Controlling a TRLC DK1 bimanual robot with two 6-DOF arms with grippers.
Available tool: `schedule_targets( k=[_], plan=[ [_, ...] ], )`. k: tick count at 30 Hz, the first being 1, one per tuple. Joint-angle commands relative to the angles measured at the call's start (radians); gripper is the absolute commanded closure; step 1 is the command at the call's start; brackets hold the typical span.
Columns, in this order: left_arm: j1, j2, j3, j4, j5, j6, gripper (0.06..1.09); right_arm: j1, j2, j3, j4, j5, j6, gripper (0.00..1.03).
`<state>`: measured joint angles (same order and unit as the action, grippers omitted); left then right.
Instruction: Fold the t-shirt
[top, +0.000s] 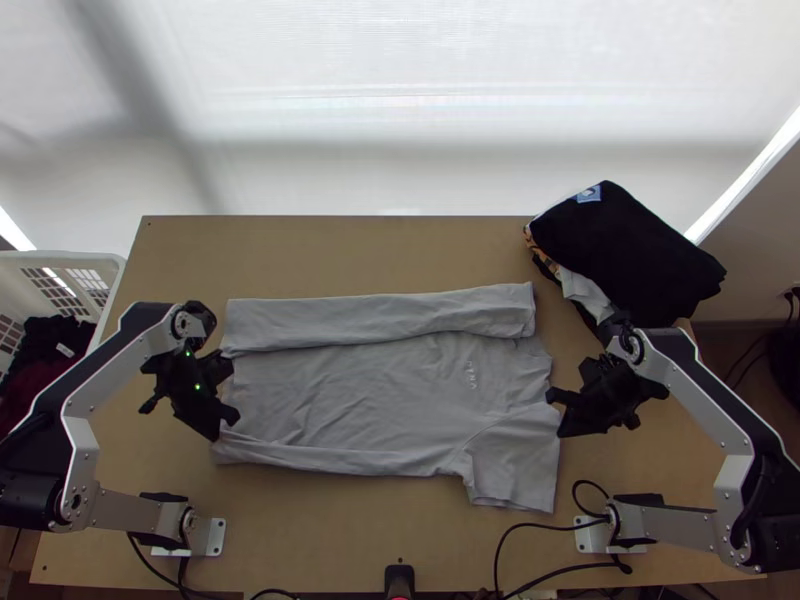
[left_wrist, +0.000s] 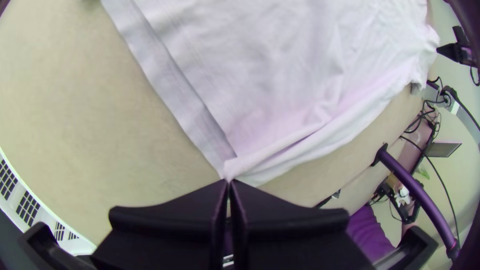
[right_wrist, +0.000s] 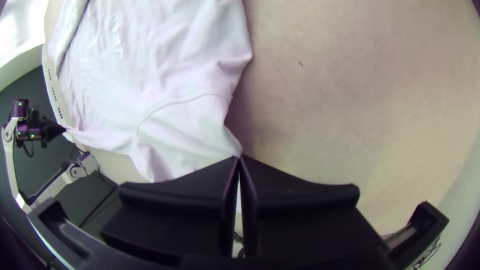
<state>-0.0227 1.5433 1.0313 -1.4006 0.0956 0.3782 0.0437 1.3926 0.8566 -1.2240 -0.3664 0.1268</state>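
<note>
The grey t-shirt (top: 380, 395) lies spread on the table, its collar end to the right. Its far side is folded inward as a long strip; the near sleeve points toward the table's near edge. My left gripper (top: 228, 425) is at the near hem corner; in the left wrist view the gripper (left_wrist: 229, 182) is shut on that corner of the t-shirt (left_wrist: 280, 75). At the near sleeve's shoulder edge is my right gripper (top: 556, 416); in the right wrist view the gripper (right_wrist: 239, 158) is shut on the edge of the t-shirt (right_wrist: 150, 90).
A pile of dark clothes (top: 625, 250) lies at the table's far right corner. A white basket (top: 70, 262) with dark clothes stands off the left side. Black cables (top: 540, 528) run along the near edge of the table (top: 330, 535). Bare table shows beyond the shirt.
</note>
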Motion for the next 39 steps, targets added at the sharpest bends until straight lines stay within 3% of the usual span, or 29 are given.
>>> schedule_targets(
  k=[1,13,33,39],
  plan=[
    [0.02,-0.015,0.052,-0.026,0.018,-0.001,1.05,0.001,-0.018,0.053,-0.019,0.009,-0.021,1.0],
    [0.078,0.057,0.222,-0.003,0.046,-0.058,1.05,-0.008,0.023,0.206,0.003,0.007,-0.007,1.0],
    [0.127,0.319,0.733,0.025,0.07,-0.274,1.05,0.008,0.256,0.561,0.172,0.006,0.128,1.0],
    [0.125,0.394,0.859,0.002,0.069,-0.283,1.05,0.033,0.316,0.622,0.221,0.006,0.171,1.0]
  ],
)
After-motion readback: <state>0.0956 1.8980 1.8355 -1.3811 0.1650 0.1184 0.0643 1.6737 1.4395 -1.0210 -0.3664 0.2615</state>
